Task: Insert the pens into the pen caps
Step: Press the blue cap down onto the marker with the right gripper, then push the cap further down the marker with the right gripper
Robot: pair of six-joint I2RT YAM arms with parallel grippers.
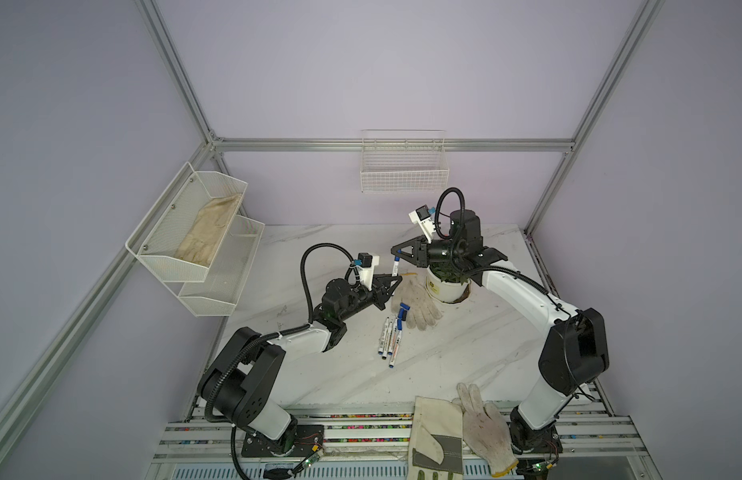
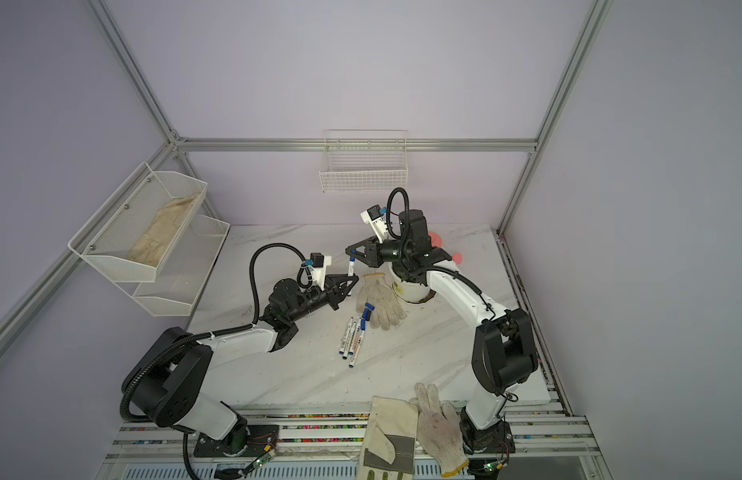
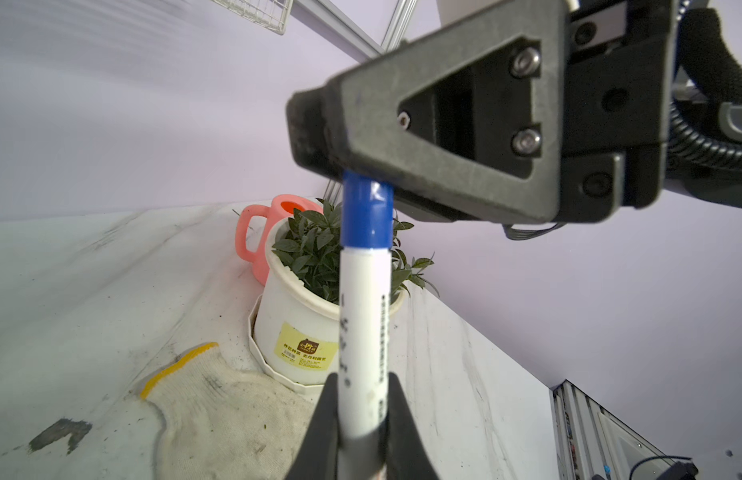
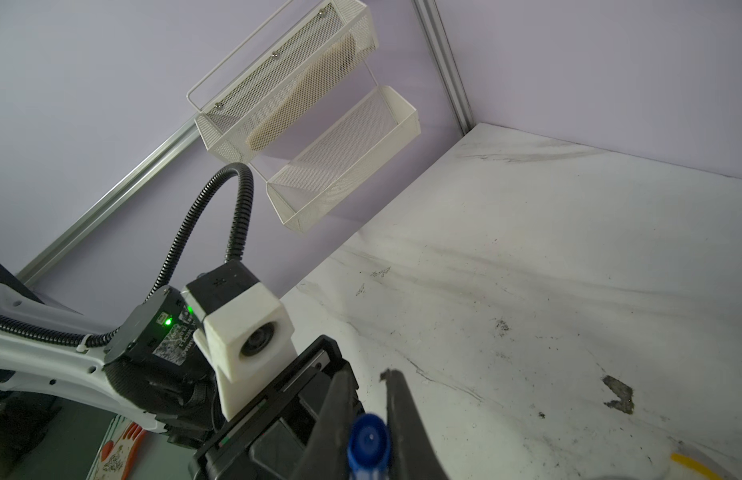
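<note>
pen cap (image 3: 367, 212) end behind right gripper (image 3: 319, 137)

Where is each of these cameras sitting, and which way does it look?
Top views: high up, looking down on the table; both arms show whole.
Left wrist: on the left arm, looking along the left tool at the pen and plant pot.
Right wrist: on the right arm, looking past the right tool toward the wall rack.
Shared: both wrist views show the blue cap.
</note>
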